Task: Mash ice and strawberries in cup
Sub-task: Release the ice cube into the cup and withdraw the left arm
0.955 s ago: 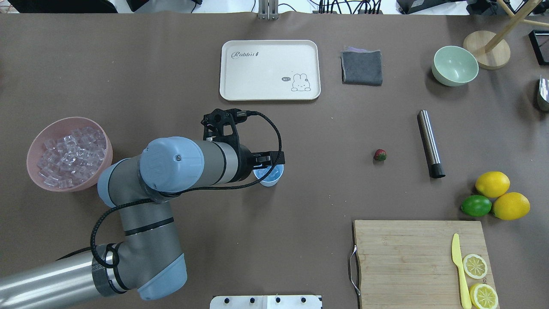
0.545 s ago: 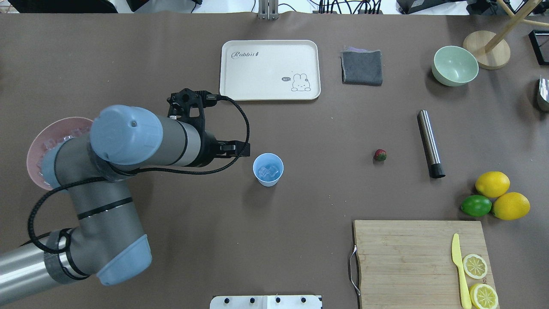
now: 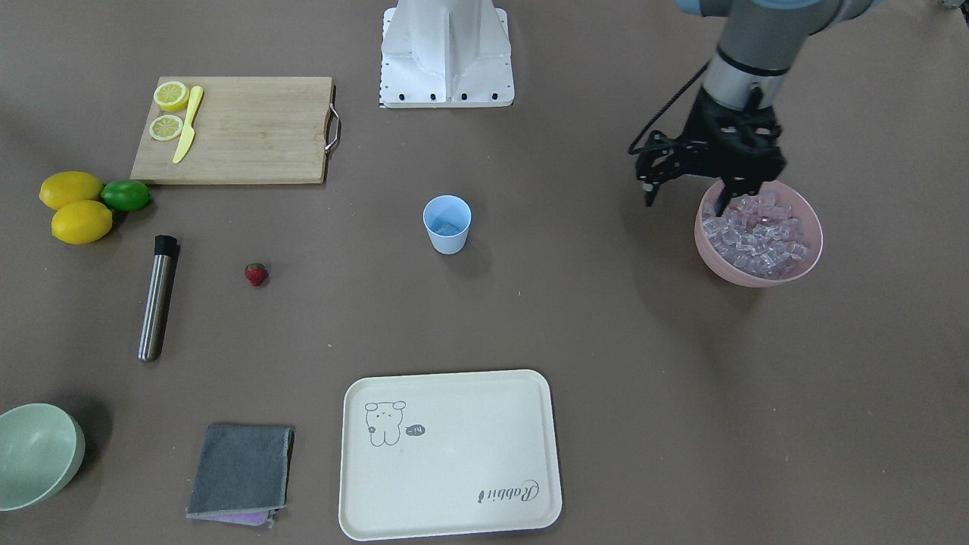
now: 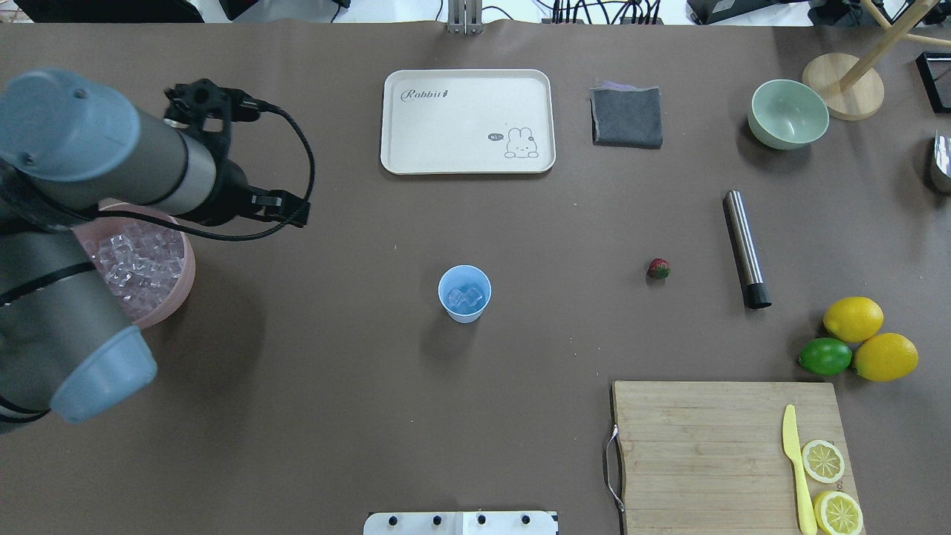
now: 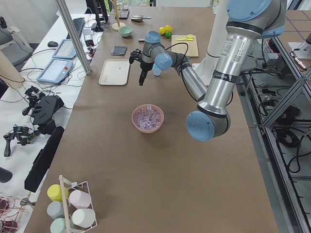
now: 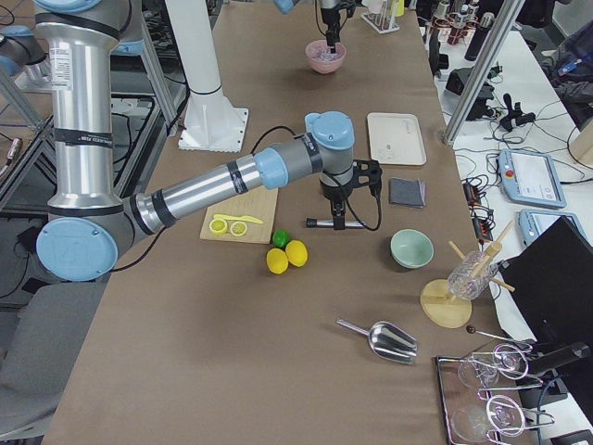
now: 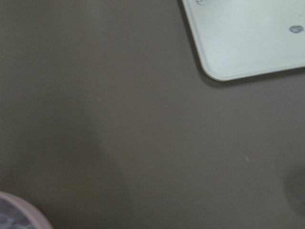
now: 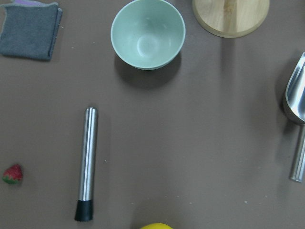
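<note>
My left claw (image 3: 724, 201) hangs near the bowl (image 3: 746, 276); the cup (image 4: 465, 316) holding ice (image 4: 466, 298) stands well apart from the bowl. Both my claws are open and empty.

The light blue cup (image 4: 463, 315) stands upright holding clear ice (image 4: 466, 298); the red strawberry (image 4: 658, 268) lies well apart.

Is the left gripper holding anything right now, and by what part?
No, nothing. The left gripper hangs near the pink bowl of ice; its fingertips are open and empty.
</note>
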### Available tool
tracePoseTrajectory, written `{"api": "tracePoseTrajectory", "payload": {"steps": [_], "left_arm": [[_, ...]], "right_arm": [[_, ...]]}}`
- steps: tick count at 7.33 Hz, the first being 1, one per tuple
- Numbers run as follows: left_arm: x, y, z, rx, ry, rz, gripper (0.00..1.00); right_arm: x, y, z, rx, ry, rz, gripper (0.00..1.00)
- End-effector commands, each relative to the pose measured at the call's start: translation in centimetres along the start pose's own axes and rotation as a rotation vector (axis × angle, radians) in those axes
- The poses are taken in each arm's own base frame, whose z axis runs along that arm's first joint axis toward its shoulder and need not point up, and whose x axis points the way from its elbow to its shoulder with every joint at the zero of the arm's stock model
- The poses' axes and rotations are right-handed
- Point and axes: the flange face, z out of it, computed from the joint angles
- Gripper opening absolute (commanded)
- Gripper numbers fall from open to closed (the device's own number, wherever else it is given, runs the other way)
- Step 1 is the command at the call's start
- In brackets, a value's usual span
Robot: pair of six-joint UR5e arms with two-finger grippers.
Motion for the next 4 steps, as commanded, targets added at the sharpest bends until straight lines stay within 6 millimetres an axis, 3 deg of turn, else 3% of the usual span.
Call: {"api": "tracePoseTrajectory", "payload": {"steps": [1,2,4], "left_arm": [[-14.4,0.1,-3.5,-0.039,-0.074,0.113,0.98],[-21.3,0.7,-5.2,-0.058,-0.102,0.157,0.98],[-32.8,1.2,-8.1,-0.118,-0.157,0.194,0.99]], "right_arm": [[-10.6,0.0,3.7,-0.001,0.027,0.067,1.00],[-14.7,0.3,5.4,0.010,0.040,0.092,1.00],[-23.2,2.9,9.4,0.004,0.040,0.118,1.00]]}}
